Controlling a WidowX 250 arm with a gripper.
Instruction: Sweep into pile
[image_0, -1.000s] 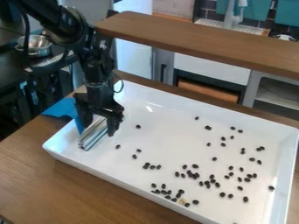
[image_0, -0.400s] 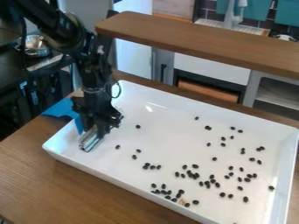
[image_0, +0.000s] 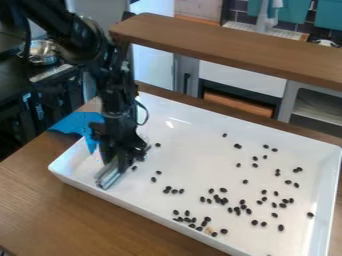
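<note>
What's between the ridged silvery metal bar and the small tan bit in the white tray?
From the bar, first bare tray, then a loose group of small black oval pieces near the tan bit, in the camera view.

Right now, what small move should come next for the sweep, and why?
Probably a short, low push of the silver tool toward the view's right. The gripper holds it near the tray's left end, while the dark pieces lie scattered to its right, not yet in one pile.
</note>
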